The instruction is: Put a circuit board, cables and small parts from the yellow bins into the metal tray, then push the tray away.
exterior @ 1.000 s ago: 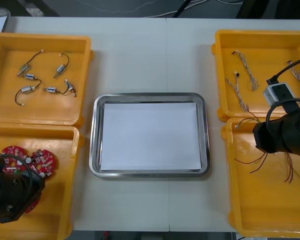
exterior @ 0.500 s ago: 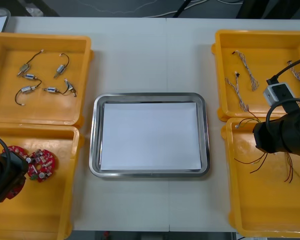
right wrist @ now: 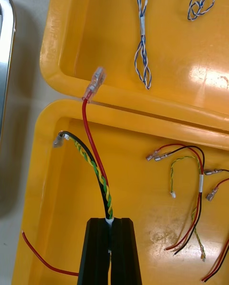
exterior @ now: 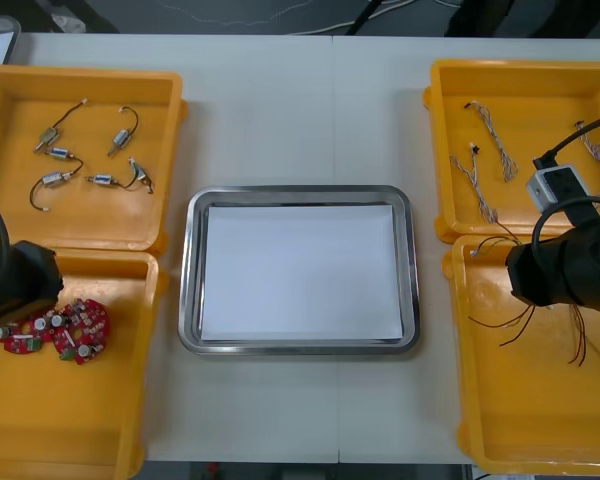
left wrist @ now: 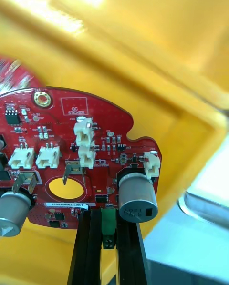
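- Left gripper (left wrist: 109, 214) is pinched tight on the edge of a round red circuit board (left wrist: 71, 137), gripping at a small green part. I see the board raised beside the wall of the near left bin (left wrist: 157, 99).
- From the front I read that arm over the near left bin, with other circuit boards (exterior: 65, 328) lying just beside it.
- Right gripper (right wrist: 111, 223) is clamped on a cable bundle (right wrist: 98, 170) of red, black and twisted yellow strands, over the near right bin (right wrist: 143, 142).
- Between the bins sits the metal tray (exterior: 298, 193), white inside.
- Small metal parts (exterior: 55, 153) lie in the far left bin (exterior: 100, 225).
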`<state>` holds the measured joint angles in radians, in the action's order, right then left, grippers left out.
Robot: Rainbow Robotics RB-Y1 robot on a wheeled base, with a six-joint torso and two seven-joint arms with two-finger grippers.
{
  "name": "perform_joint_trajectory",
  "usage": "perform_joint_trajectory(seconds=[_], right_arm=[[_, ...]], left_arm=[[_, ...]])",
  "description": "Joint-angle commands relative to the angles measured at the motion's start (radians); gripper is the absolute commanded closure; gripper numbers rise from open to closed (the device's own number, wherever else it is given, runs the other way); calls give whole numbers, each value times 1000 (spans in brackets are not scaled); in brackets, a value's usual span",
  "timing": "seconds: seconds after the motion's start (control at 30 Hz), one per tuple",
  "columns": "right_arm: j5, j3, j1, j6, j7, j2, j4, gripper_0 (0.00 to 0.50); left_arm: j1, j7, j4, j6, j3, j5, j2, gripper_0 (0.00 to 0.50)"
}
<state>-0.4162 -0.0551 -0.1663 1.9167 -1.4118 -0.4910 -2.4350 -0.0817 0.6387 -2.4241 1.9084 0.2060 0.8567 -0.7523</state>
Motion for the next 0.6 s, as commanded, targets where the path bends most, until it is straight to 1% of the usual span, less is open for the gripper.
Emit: perform_joint_trajectory(seconds=[0.03,0.1,0.2,0.23,0.3,0.37,0.53,0.6], right_arm=[[7,14,-22,3,16,12,-29,500],[7,14,-22,3,16,12,-29,500],[7,14,-22,3,16,12,-29,500],[7,14,-22,3,16,12,-29,500],[7,14,-22,3,16,12,-29,500],[7,14,-22,3,16,12,-29,500],[7,14,-22,3,16,12,-29,500],[7,14,-22,3,16,12,-29,500]], left_arm=[[-151,45,-30,11,-103,12,-41,500],[-187,61,-26,11,-143,21,-36,500],[-259,67,-4,11,-212,62,-30,500],[-271,67,0,11,-223,71,-28,500],[-319,67,22,11,-260,104,-16,500],[-351,68,40,11,-287,117,1,500],[-428,82,94,11,-387,108,60,500],[-464,87,122,11,-447,85,91,500]])
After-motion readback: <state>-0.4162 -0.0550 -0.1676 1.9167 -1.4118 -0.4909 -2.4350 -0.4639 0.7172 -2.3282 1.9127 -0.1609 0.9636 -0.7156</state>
